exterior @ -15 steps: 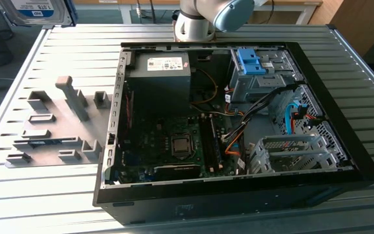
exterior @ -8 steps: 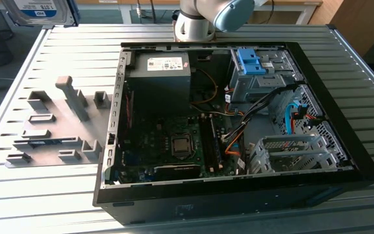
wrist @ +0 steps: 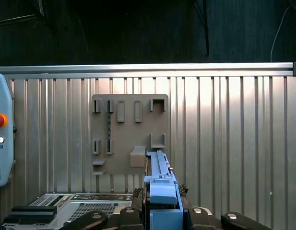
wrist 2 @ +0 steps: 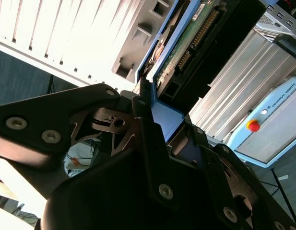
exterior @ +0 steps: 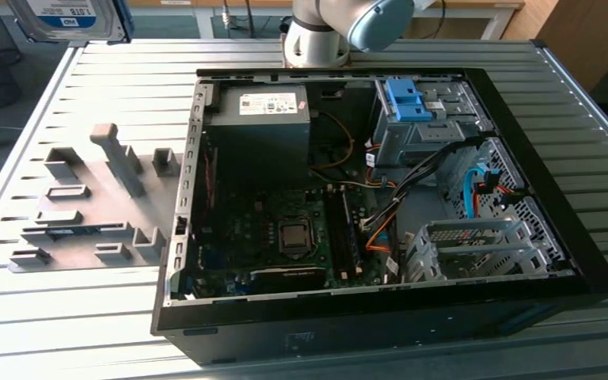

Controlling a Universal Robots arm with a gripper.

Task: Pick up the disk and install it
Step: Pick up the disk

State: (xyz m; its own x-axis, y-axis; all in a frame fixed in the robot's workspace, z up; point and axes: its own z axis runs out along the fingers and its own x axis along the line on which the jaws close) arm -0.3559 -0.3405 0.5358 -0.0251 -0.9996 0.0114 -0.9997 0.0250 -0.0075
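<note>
1. The disk [exterior: 72, 17] is seen raised at 11 o'clock in the exterior view, well apart from the open case [exterior: 389, 198].
2. The disk is clamped by the gripper [wrist 2: 164, 112], as seen in the second wrist view.
3. A grey plate [exterior: 93, 206] is laid at the case's 9 o'clock.

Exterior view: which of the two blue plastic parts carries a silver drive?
The disk at the exterior view's upper left corner; the blue latch inside the computer case holds no drive.

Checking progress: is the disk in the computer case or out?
Out. The disk hangs at the exterior view's left, away from the case; in the second wrist view the tool grips it.
</note>
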